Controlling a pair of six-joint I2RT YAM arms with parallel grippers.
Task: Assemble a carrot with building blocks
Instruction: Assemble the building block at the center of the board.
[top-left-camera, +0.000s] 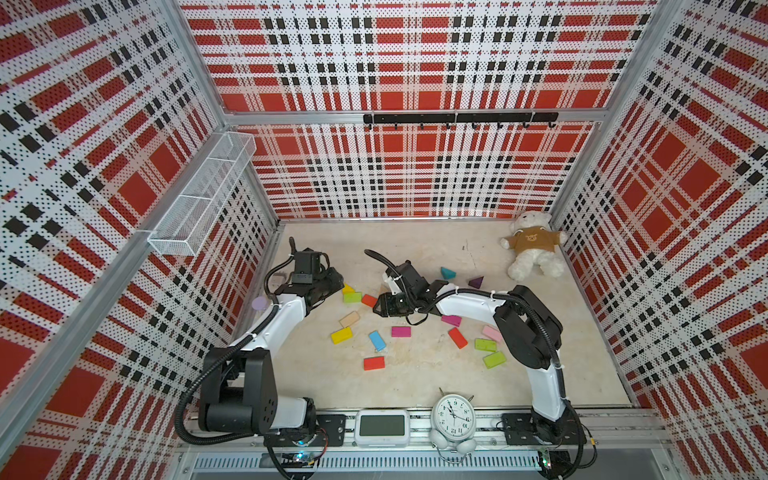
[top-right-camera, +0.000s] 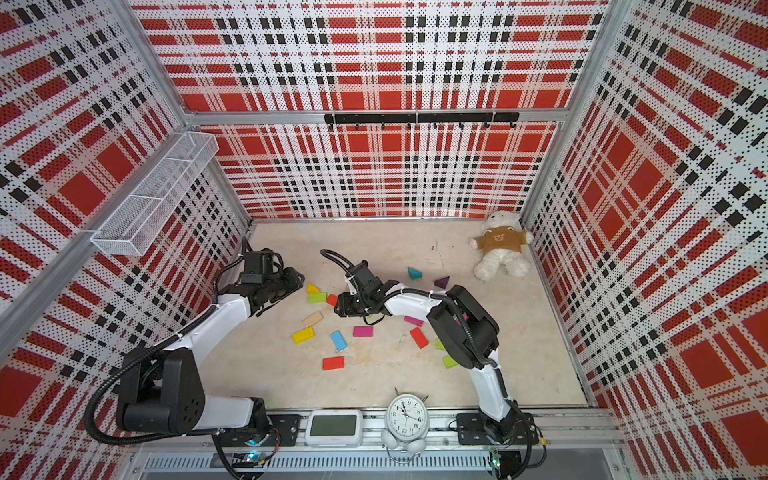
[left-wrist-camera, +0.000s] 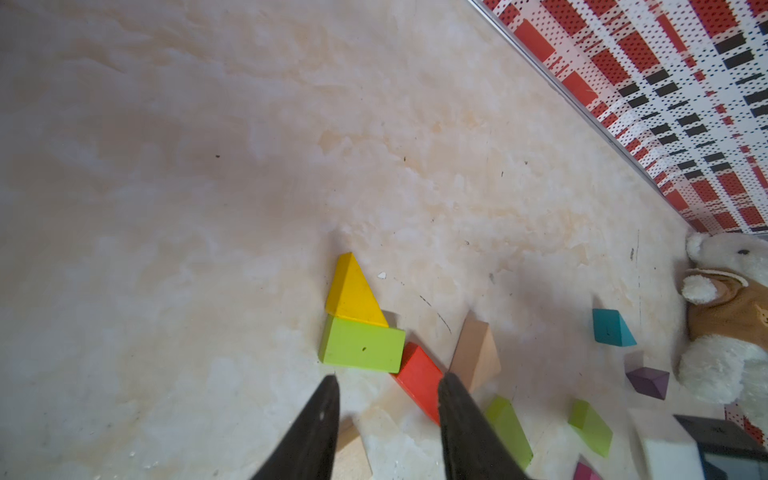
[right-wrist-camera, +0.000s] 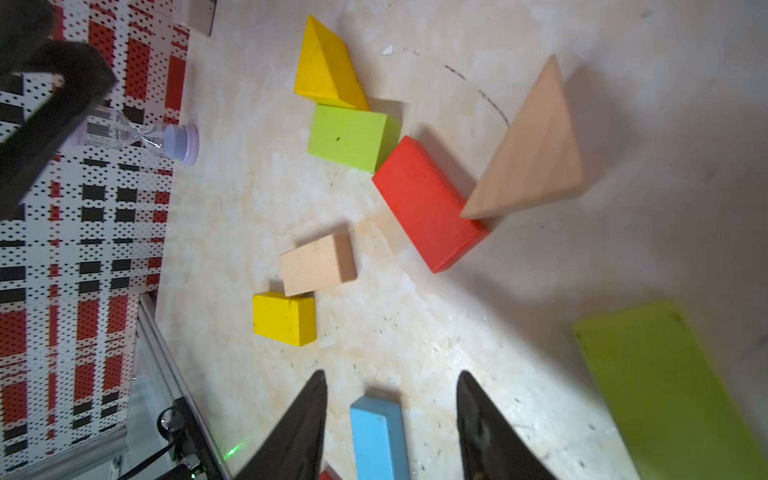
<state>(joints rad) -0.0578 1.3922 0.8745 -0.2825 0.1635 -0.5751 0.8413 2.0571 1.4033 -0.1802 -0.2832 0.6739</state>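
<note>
**Top views.** In both top views the carrot row lies left of centre on the bench (top-left-camera: 415, 386). A yellow triangular block (top-left-camera: 348, 287) touches a lime green block (top-left-camera: 352, 297), and a red block (top-left-camera: 369, 300) sits at that block's corner. The other building blocks (top-left-camera: 401, 331) are scattered below and to the right. A teddy bear (top-right-camera: 500, 245) sits at upper right, and plaid perforated walls (top-left-camera: 415, 174) enclose the cell.

**Left wrist view.** The left jaws stand apart and empty, well clear of the red block (left-wrist-camera: 417, 380). That block lies askew to the lime one, and a tan triangular block (left-wrist-camera: 476, 357) meets its far end.

**Right wrist view.** The right jaws are likewise apart and empty, with a blue block (right-wrist-camera: 378, 436) on the bench beneath them. We judge that the red block wants squaring against the lime one with a slow, low push that spares its neighbours. The pale marbled surface looks smooth, so blocks will likely slide.
</note>
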